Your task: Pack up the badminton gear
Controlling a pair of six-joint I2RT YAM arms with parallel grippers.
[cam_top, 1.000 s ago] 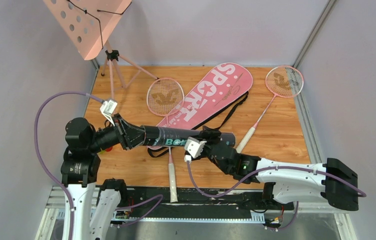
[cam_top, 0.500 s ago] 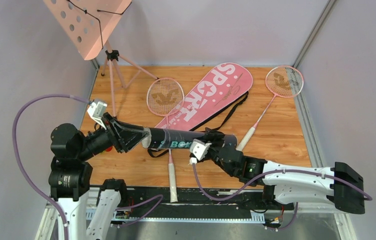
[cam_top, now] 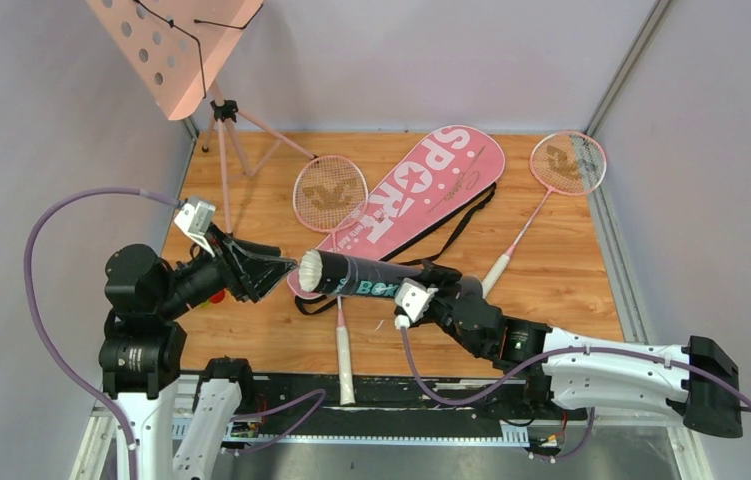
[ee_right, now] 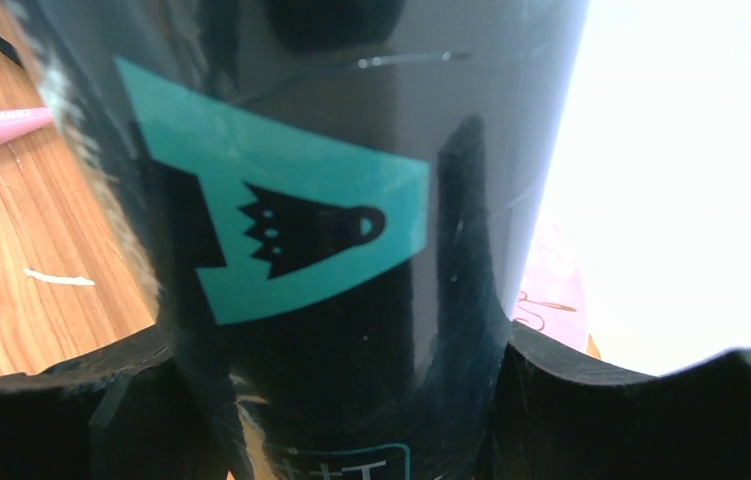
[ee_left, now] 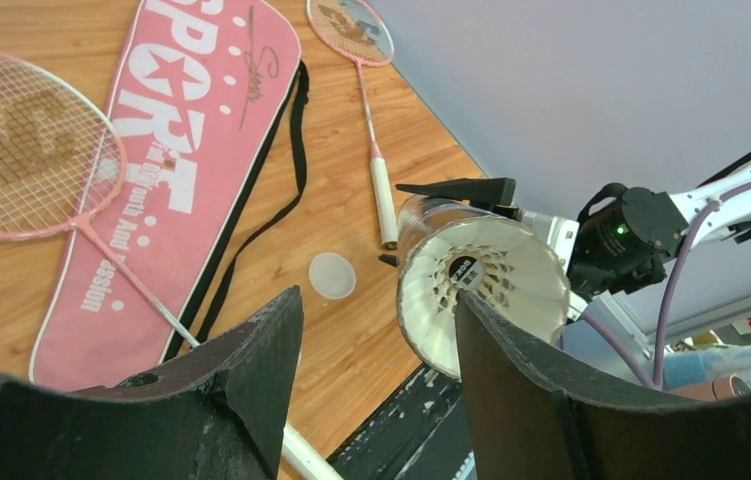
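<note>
Top view: wooden table [cam_top: 571, 285] in a grey-walled bay, pink music stand [cam_top: 176, 45] back left. Pink SPORT bag [cam_top: 421, 185] lies diagonally mid-table. One racket [cam_top: 331, 195] has its head just left of the bag and its handle toward the near edge; second racket [cam_top: 569, 163] back right. Right gripper [cam_top: 429, 278] is clamped round the black tube [cam_top: 361, 273], which is roughly level, mouth pointing left. Left gripper [cam_top: 269, 272] has jaws apart, just off that mouth, holding nothing. Left wrist: fingers spread, shuttlecock [ee_left: 481, 290] feathers fill the tube mouth beyond them; small clear disc [ee_left: 332, 275] on the table by the bag strap. Right wrist: tube with teal label fills the view between both fingers.
</note>
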